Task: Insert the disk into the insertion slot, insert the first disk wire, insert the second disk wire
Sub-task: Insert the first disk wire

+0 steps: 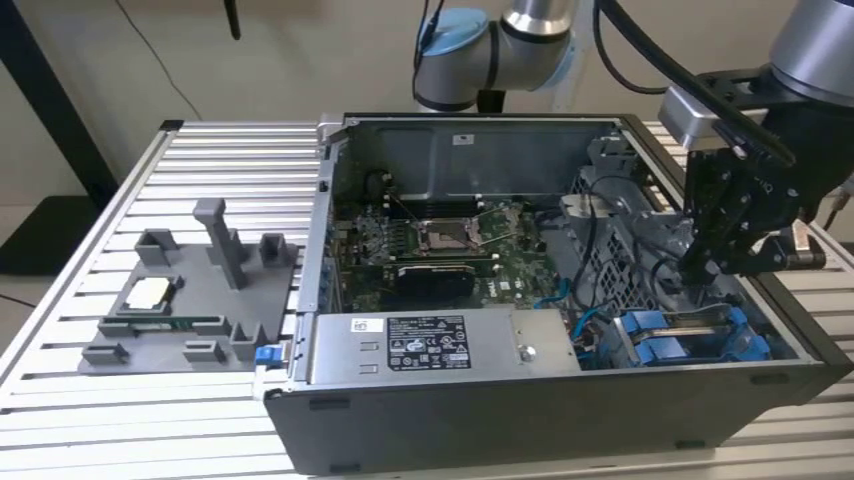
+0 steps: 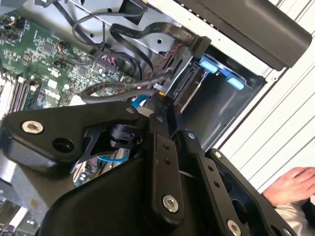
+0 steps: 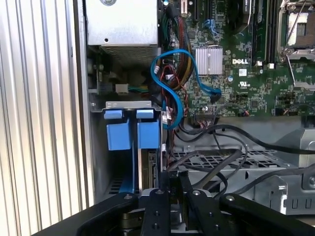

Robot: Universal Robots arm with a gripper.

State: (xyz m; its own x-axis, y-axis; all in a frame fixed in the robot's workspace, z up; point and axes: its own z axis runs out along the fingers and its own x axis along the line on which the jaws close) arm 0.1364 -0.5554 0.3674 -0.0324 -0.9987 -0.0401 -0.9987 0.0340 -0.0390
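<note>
Where the open computer case [image 1: 534, 425] stood on the slatted table [image 1: 80, 420], the gripper [image 1: 691, 268] reached down into its drive-bay corner, close above the blue carriers. In the second wrist view its fingers [image 2: 160, 118] were drawn almost together, apparently pinching the end of a dark disk wire [image 2: 123, 85] at their tips. The disk [image 3: 147, 135], in its blue frame, already sat in the insertion slot [image 3: 129, 104], near the motherboard [image 3: 256, 83].
</note>
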